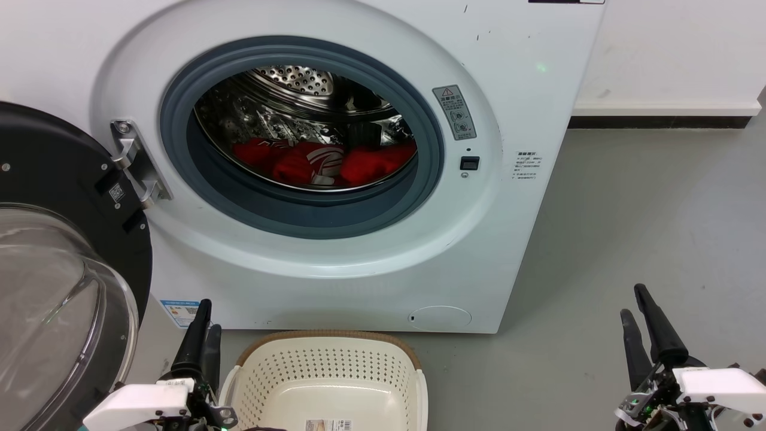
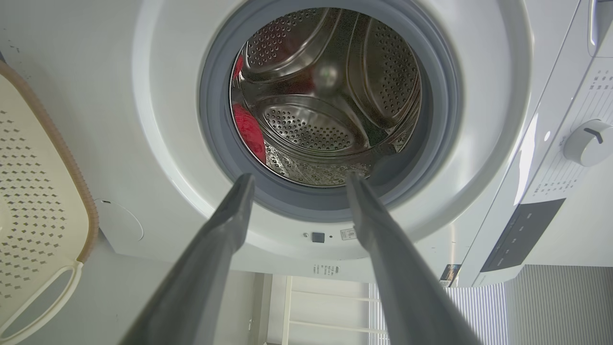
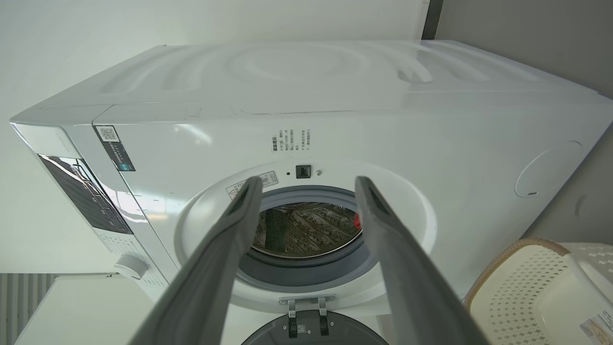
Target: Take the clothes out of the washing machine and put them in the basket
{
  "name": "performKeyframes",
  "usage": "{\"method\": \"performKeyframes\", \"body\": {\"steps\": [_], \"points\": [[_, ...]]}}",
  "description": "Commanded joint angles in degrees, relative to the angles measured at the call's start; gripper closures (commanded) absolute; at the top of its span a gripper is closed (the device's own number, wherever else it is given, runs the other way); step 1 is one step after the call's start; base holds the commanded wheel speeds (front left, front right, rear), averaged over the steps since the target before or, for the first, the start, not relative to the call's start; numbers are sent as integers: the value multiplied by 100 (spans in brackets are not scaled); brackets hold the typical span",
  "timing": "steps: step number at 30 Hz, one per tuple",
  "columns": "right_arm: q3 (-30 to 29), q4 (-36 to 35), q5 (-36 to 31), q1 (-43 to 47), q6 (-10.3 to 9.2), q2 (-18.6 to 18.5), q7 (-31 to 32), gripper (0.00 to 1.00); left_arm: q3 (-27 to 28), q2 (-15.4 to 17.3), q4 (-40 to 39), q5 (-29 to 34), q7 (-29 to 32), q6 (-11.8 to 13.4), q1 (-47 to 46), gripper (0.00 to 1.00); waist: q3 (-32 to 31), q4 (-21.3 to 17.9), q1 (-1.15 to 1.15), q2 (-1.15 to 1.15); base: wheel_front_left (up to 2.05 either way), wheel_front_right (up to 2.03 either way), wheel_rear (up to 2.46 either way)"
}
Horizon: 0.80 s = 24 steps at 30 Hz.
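The white washing machine [image 1: 514, 239] stands with its porthole door [image 1: 60, 281] swung open to the left. Red clothes [image 1: 323, 161] with white print lie at the bottom of the steel drum; a red patch of them [image 2: 249, 129] shows in the left wrist view and a sliver [image 3: 357, 221] in the right wrist view. On the floor in front sits the cream basket [image 1: 326, 359], holding no garments in the part I see. My left gripper [image 1: 209, 315] is raised well above the basket, pointing at the drum opening, open and empty [image 2: 299, 181]. My right gripper [image 1: 633, 300] hangs over the floor at the right, open and empty [image 3: 309, 182].
The open door's glass bowl [image 1: 42, 323] bulges out close to my left arm. Grey floor [image 1: 646, 227] stretches to the right of the machine up to a white wall with a dark skirting [image 1: 658, 121]. A control panel with a knob [image 2: 586, 143] tops the machine front.
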Motion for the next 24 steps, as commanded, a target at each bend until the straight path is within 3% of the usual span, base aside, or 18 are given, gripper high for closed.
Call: {"method": "performKeyframes", "body": {"steps": [1, 15, 24], "points": [[23, -111, -51, -27, 0, -22, -61, 0, 10, 11, -116, 59, -60, -2, -38, 0, 1, 0, 0, 0, 0, 0, 0], [-125, -57, -1105, -44, 0, -31, -418, 0, 454, 14, -166, 585, -417, -4, 5, 0, 15, -9, 0, 0, 0, 0, 0], [-299, -504, -2518, -111, 0, -37, -623, 0, 787, 16, -380, 1702, -618, -6, -2, 0, 40, -14, 0, 0, 0, 0, 0]]}}
